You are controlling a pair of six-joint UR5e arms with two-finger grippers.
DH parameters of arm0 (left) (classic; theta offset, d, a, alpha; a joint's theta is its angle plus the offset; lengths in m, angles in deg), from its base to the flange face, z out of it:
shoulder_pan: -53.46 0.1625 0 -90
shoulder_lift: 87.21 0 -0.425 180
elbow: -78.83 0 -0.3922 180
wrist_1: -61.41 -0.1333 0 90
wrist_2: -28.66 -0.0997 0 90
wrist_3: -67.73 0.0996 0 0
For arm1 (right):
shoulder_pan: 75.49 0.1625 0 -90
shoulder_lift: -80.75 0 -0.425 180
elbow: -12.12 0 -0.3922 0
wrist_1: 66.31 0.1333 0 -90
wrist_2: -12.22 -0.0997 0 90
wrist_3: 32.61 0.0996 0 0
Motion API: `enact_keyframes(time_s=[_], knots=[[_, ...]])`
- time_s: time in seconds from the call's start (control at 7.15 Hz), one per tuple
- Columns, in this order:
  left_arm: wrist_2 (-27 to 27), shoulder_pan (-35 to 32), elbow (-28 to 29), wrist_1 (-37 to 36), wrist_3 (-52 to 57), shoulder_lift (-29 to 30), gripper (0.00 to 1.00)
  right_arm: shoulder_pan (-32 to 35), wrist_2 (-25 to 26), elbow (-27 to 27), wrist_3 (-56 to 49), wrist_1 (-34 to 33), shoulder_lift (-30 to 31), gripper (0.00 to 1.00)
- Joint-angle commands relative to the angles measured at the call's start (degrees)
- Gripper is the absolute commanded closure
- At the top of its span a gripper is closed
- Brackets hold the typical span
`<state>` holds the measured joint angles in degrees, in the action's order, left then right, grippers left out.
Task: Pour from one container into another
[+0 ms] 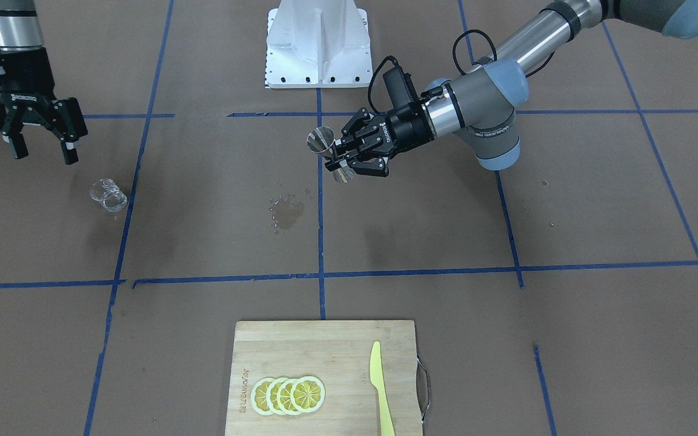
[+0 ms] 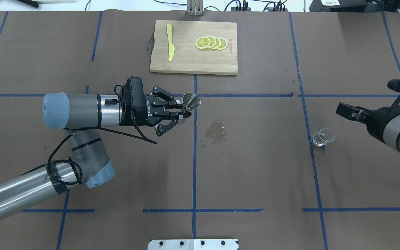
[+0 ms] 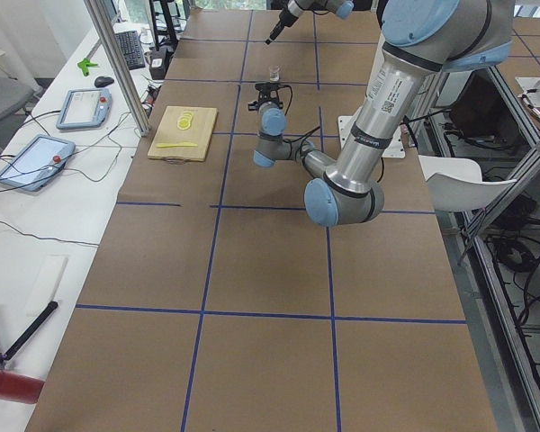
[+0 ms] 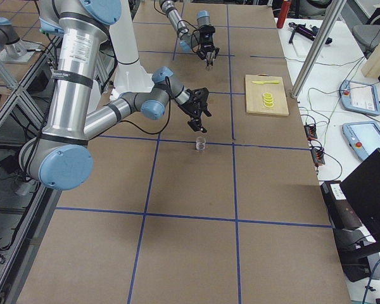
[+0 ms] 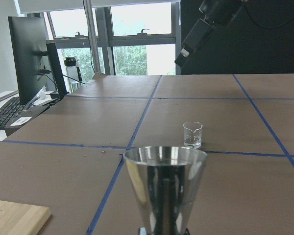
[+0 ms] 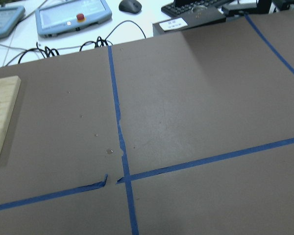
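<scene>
My left gripper (image 1: 341, 160) is shut on a steel jigger (image 1: 321, 141) and holds it above the table's middle, next to a blue tape line. In the left wrist view the jigger (image 5: 165, 188) stands with its wide mouth up; I cannot see what is inside. A small clear glass beaker (image 1: 108, 195) stands on the table far to the robot's right, also seen as the beaker (image 5: 192, 135) beyond the jigger. My right gripper (image 1: 43, 151) hangs open and empty above and behind the beaker. The right wrist view shows table and tape.
A wet spill patch (image 1: 286, 213) lies on the brown paper between jigger and beaker. A wooden cutting board (image 1: 325, 345) with lemon slices (image 1: 288, 395) and a yellow knife (image 1: 379, 387) sits at the far edge. The white robot base (image 1: 317, 45) stands behind.
</scene>
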<state>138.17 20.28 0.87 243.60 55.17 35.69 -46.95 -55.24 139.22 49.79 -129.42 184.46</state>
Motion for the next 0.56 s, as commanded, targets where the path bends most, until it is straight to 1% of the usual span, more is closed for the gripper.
enact_keyframes(time_s=[0.0, 0.14, 0.28, 0.42], knots=[[0.0, -0.1, 0.0, 0.0, 0.1, 0.0, 1.0, -11.7, 21.5, -5.3, 5.7, 0.4, -0.2, 0.0], [0.0, -0.1, -0.1, 0.1, 0.0, 0.0, 1.0, -14.2, 27.5, -8.7, 5.8, 1.4, -0.6, 0.0], [0.0, -0.3, -0.1, 0.0, 0.0, 0.0, 1.0, -15.8, 31.6, -12.3, 5.8, 5.7, -0.6, 0.0], [0.0, -0.4, -0.1, 0.0, 0.0, 0.0, 1.0, -16.9, 34.6, -14.8, 5.7, 8.2, -0.6, 0.0]])
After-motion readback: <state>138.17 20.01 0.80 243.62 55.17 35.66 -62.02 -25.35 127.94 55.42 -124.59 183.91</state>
